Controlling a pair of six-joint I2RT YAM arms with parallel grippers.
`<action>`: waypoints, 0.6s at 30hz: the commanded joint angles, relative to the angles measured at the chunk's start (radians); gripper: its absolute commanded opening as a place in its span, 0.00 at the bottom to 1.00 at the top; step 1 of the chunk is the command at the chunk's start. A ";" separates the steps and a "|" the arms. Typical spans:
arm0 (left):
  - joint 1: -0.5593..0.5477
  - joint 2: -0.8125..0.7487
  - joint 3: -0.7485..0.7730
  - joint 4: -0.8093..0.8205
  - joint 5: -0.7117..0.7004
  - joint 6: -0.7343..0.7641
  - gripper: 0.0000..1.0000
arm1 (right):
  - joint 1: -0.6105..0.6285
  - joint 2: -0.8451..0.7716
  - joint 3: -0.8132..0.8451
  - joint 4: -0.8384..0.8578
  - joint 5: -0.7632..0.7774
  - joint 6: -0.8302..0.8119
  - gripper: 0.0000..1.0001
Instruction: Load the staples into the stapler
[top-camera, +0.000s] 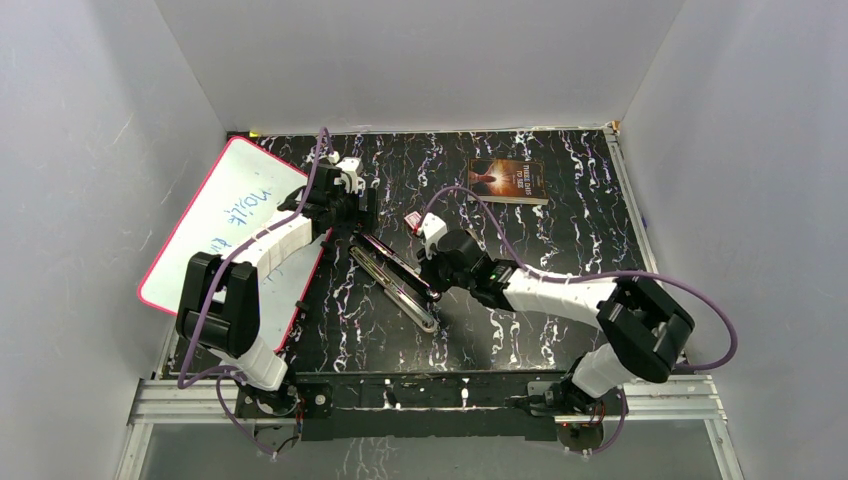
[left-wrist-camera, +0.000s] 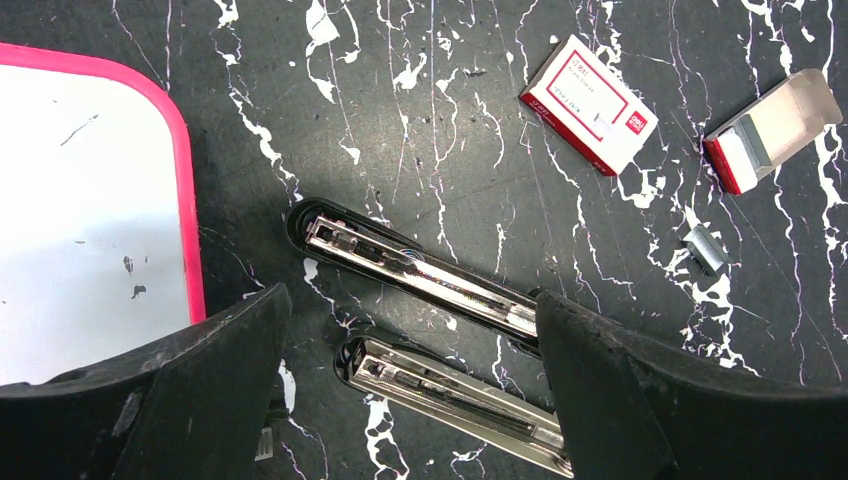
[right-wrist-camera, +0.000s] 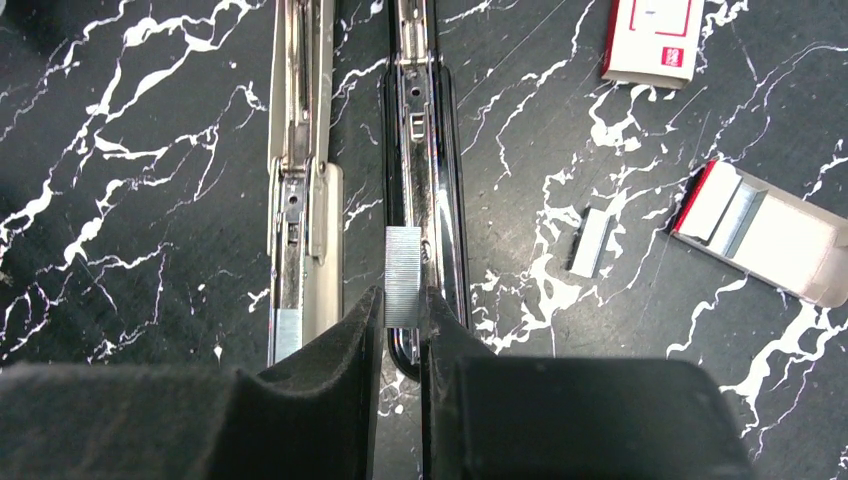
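Two staplers lie folded open flat on the black marbled table, side by side. In the right wrist view these are a silver one (right-wrist-camera: 300, 200) on the left and a black-rimmed chrome one (right-wrist-camera: 425, 150) on the right. My right gripper (right-wrist-camera: 402, 302) is shut on a short strip of staples (right-wrist-camera: 403, 272), held over the near end of the black-rimmed one. A loose strip (right-wrist-camera: 590, 240) lies to the right. My left gripper (left-wrist-camera: 410, 300) hangs open above the staplers' other ends (left-wrist-camera: 420, 275), touching nothing.
A closed red-and-white staple box (left-wrist-camera: 588, 103) and an open one (left-wrist-camera: 770, 130) lie beside the staplers. A pink-rimmed whiteboard (top-camera: 230, 220) leans at the left. A book (top-camera: 507, 181) lies at the back. White walls enclose the table.
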 joint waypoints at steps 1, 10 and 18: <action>0.003 -0.007 0.022 -0.010 0.021 -0.003 0.91 | -0.023 0.023 0.073 0.007 -0.041 0.016 0.00; 0.004 0.006 0.025 -0.011 0.023 -0.003 0.91 | -0.030 0.071 0.099 0.009 -0.042 0.025 0.00; 0.003 0.007 0.025 -0.011 0.023 -0.003 0.91 | -0.032 0.083 0.101 0.012 -0.043 0.038 0.00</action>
